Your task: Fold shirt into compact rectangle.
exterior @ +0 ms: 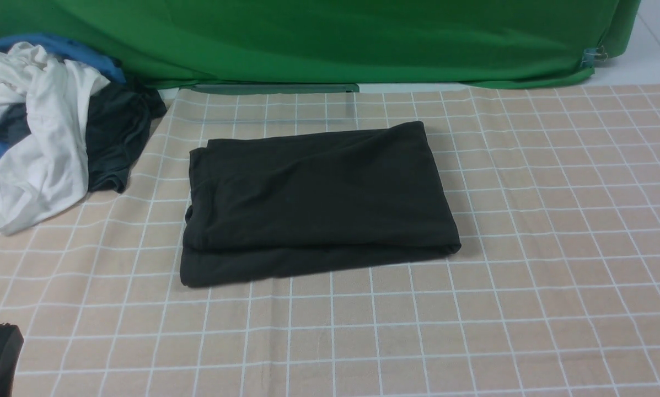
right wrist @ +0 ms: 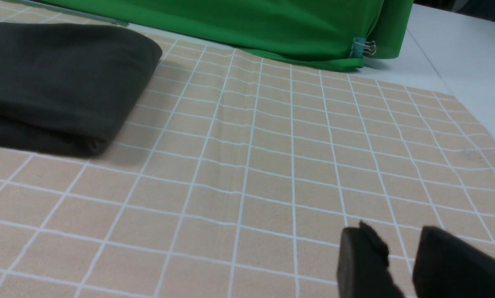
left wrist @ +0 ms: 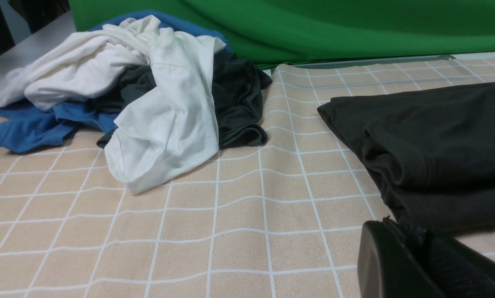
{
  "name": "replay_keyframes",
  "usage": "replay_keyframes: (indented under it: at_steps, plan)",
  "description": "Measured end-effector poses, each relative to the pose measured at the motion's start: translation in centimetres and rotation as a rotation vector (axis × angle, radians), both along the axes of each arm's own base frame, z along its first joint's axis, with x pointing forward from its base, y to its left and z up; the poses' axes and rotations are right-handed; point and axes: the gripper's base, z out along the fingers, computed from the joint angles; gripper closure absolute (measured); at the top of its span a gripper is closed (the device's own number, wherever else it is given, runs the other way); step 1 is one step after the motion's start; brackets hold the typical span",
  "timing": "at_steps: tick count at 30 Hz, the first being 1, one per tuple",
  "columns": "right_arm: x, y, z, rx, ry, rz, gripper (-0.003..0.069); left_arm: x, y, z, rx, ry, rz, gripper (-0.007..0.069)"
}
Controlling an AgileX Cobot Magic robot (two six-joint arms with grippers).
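Shirt (exterior: pixel 318 201) lies folded — left end effector (left wrist: pixel 400 265) clenched, right end effector (right wrist: pixel 400 265) parted, empty.

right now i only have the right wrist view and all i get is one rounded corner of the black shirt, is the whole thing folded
Observer: Yes. In the front view the shirt lies as one folded rectangle in the middle of the checked cloth.
Operator: layers lined up?
Observer: Not quite. The lower layer sticks out past the top one along the near edge.
Operator: anything else over on the left side
Observer: A loose pile at the far left: a white garment draped over a dark garment and a blue garment, apart from the shirt.
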Motion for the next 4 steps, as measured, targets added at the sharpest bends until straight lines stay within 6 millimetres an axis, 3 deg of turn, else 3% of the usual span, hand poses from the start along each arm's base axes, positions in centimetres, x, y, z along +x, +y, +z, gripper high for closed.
replay_keyframes:
  at_steps: [4]
  plan:
    - [0.0,0.0,0.0,0.001,0.0,0.0,0.0422,0.0,0.0,0.0,0.001,0.0,0.0,0.0605]
